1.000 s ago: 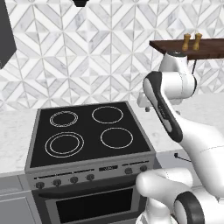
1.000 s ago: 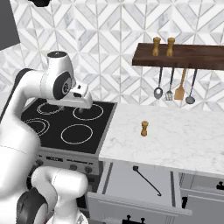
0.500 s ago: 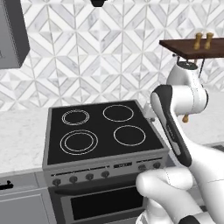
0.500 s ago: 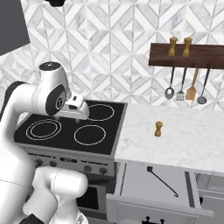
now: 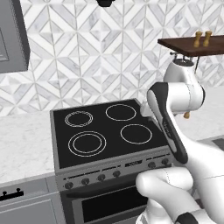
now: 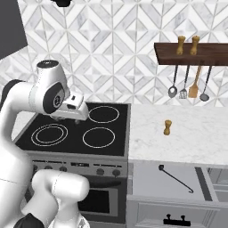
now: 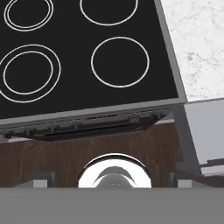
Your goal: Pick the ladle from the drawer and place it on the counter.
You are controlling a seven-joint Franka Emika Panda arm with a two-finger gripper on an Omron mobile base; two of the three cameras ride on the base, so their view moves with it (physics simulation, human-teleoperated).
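From the left base view, the arm bends up over the right edge of the stove (image 5: 109,131), and the claw itself is hidden behind the white wrist, so I cannot tell how its fingers stand. A small wooden shaker (image 5: 187,115) peeks out just past the arm on the counter (image 5: 22,144).

From the right base view, the claw (image 6: 73,115) hangs in front of the stove, above the floor; its fingers are too small and shadowed to say whether they are spread or pressed together. Well off to the claw's right and lower down, the drawer (image 6: 147,185) stands open with the ladle (image 6: 176,178) lying slantwise inside it, scoop end toward the stove. The shaker stands on the counter beyond the drawer, below a shelf (image 6: 191,52) with hanging utensils (image 6: 189,84).

In the hand view, the claw looks down on the stove's front burners and knob panel, with a corner of counter and the drawer's edge (image 7: 204,131) to one side.
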